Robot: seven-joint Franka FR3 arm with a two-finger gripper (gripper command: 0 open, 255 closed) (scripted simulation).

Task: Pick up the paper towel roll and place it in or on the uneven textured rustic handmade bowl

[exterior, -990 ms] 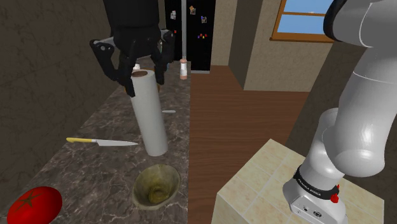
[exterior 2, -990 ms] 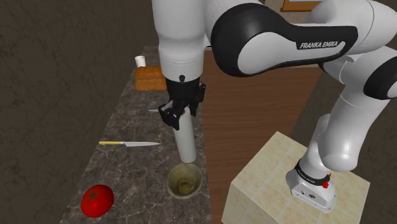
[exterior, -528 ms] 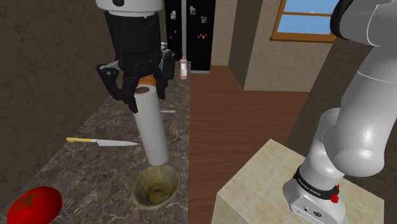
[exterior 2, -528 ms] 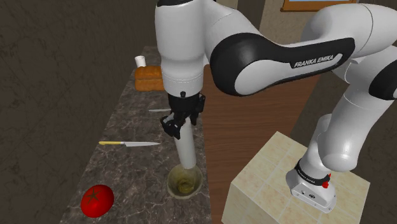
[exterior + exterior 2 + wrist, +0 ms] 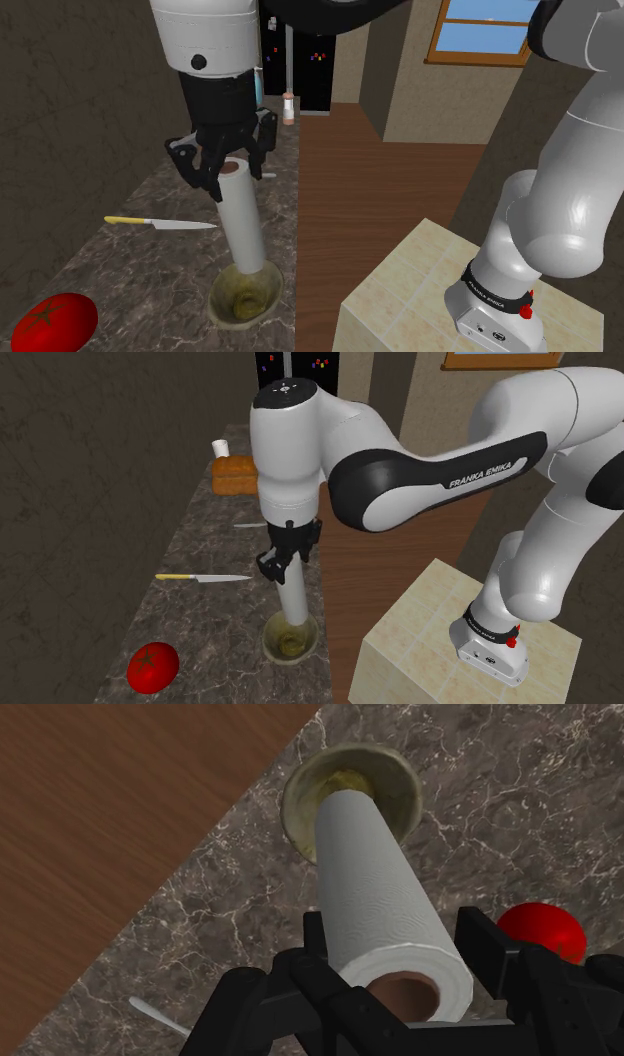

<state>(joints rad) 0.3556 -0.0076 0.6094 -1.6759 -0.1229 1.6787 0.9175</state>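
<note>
Fingers [image 5: 488, 944] clasp the top of the white paper towel roll [image 5: 240, 215], its lower end dipping into the uneven bowl [image 5: 268, 292] on the counter [image 5: 130, 270]. It looks light and squashy, so a gentle hold near the core suits.

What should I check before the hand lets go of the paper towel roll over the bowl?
1. Hand clasps the paper towel roll near its top: ok.
2. Roll's lower end lies inside the bowl rim: ok.
3. Lower end rests on the bowl's bottom: cannot tell.
4. Roll stands upright: ok.
5. Bowl sits well back from the counter edge: not ok, it is right beside the edge.
6. Knife and tomato lie apart from the bowl: ok.
</note>
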